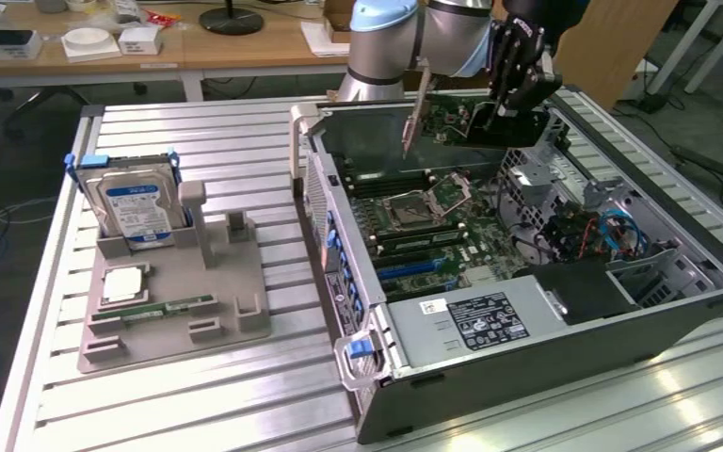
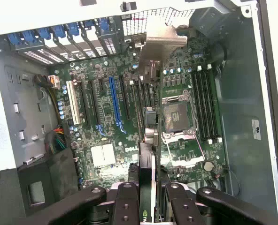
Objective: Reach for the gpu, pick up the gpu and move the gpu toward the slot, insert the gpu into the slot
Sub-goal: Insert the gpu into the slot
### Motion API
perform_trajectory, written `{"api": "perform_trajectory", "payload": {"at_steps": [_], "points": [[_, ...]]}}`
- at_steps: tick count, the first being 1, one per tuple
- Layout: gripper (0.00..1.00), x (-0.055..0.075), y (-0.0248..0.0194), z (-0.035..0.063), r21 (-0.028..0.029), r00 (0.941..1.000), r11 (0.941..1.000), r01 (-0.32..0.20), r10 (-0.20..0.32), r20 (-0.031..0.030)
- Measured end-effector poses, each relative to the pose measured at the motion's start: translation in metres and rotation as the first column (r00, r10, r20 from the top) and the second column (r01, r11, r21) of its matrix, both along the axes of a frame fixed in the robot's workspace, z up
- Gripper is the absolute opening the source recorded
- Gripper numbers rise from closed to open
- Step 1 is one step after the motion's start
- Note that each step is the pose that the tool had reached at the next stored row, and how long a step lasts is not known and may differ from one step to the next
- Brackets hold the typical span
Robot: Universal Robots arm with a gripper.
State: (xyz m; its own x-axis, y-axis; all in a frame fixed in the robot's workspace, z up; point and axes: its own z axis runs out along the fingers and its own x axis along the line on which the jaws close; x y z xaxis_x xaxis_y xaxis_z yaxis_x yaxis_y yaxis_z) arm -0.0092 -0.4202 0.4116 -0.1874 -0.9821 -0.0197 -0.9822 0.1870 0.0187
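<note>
The pincer (image 1: 512,105) is squeezed tight on the gpu (image 1: 452,127), holding it above the open computer case (image 1: 563,367) — thin edge down, I think, so it lines up with the slots (image 2: 113,104) inside.

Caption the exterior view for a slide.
The pincer grips the gpu above the motherboard in the open case; a hard drive stands at the exterior view's left.
</note>
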Motion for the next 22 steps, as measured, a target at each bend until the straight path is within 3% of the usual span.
{"api": "perform_trajectory", "payload": {"at_steps": [15, 19, 22], "points": [[0.26, -0.0001, 0.0000, 0.0000, 0.0001, 1.0000, 1.0000, -0.003, 0.003, 0.0001], [0.26, -0.0001, 0.0000, -0.0002, 0.0001, 0.9976, 0.9976, -0.069, 0.069, 0.0001], [0.26, -0.0001, 0.0000, -0.0002, 0.0001, 0.9972, 0.9972, -0.075, 0.075, 0.0000]]}}
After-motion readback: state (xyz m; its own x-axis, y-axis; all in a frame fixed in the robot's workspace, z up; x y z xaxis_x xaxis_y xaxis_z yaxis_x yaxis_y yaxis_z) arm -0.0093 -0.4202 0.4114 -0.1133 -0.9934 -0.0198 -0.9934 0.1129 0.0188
